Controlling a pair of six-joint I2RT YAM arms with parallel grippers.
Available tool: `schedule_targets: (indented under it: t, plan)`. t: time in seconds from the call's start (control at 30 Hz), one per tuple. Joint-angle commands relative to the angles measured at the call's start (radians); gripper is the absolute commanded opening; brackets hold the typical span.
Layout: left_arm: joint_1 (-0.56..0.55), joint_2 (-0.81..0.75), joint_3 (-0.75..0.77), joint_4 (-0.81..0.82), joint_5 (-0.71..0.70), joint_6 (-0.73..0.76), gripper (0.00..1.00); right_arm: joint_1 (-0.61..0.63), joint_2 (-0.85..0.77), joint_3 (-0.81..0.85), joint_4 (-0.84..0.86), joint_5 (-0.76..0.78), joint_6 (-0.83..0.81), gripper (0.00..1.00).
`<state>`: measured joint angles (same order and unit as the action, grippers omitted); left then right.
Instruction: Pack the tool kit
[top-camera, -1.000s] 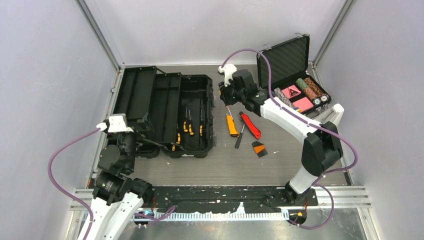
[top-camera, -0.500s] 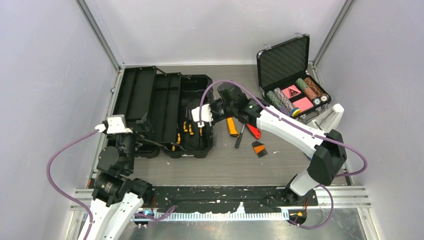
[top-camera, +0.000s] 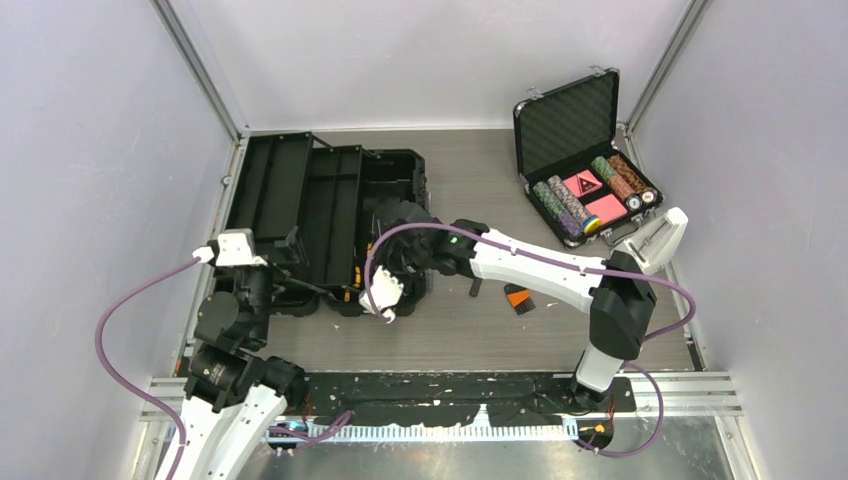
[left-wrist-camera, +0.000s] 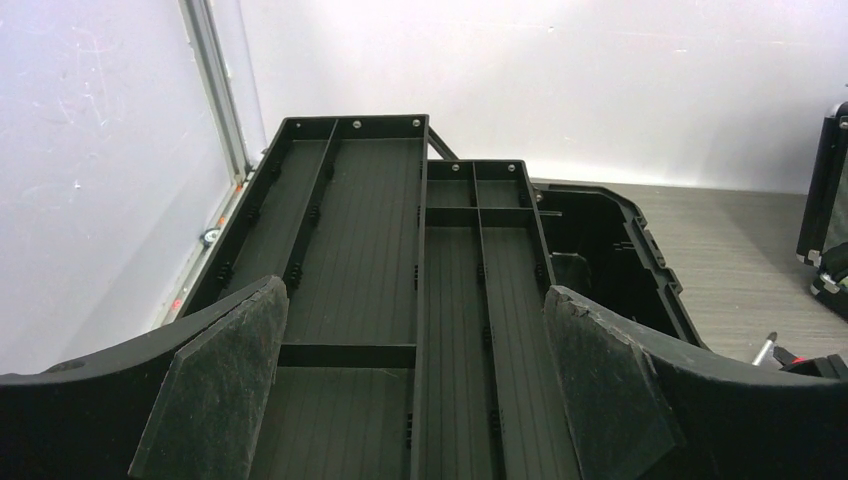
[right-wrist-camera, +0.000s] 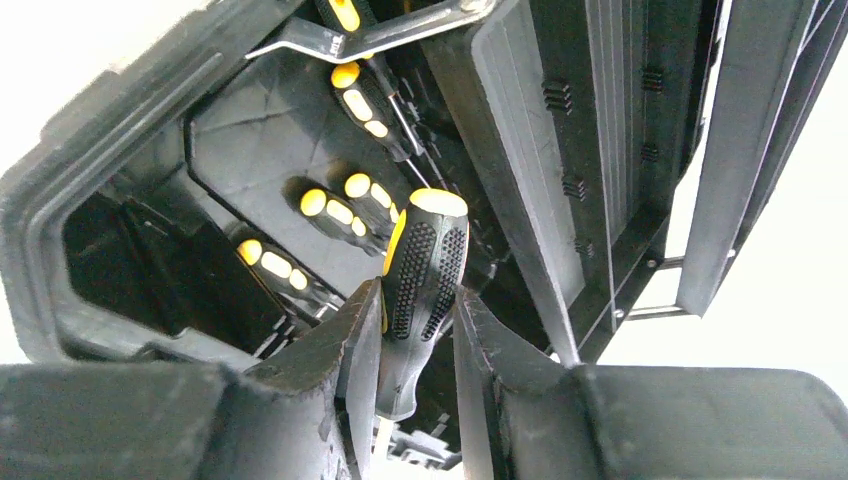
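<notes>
Grey table (top-camera: 480, 330) between pale walls; at left, toolbox (top-camera: 330, 215) with trays fanned open. Clamped in the right gripper (right-wrist-camera: 415, 300): a yellow-and-black screwdriver (right-wrist-camera: 425, 265), hanging over the deep bin at the box's right end. Long axis in line with the fingers, butt end toward the bin, shaft back toward the wrist. Straight ahead of the butt, the bin floor with other screwdrivers (right-wrist-camera: 345, 215) lying on it; probably clear of them, hard to be sure. At the trays' near end, left gripper (left-wrist-camera: 412, 295), spread wide and empty, farther from the bin. Out on the table, a scraper (top-camera: 517, 296).
</notes>
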<state>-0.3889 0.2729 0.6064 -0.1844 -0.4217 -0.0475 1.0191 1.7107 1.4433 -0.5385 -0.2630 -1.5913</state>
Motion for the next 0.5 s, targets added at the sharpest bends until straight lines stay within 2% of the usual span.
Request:
schedule_targets:
  t: [0.0,0.3,0.47]
  plan:
    - [-0.004,0.015,0.006,0.031,0.023,0.001,0.99,0.021,-0.010,-0.046,0.128,0.109,-0.186,0.05]
    - [-0.004,0.017,0.005,0.033,0.019,0.003,0.99,0.022,0.034,-0.155,0.318,0.150,-0.310,0.10]
    - [-0.004,0.012,0.006,0.033,0.023,0.001,0.99,0.024,0.043,-0.211,0.421,0.139,-0.338,0.32]
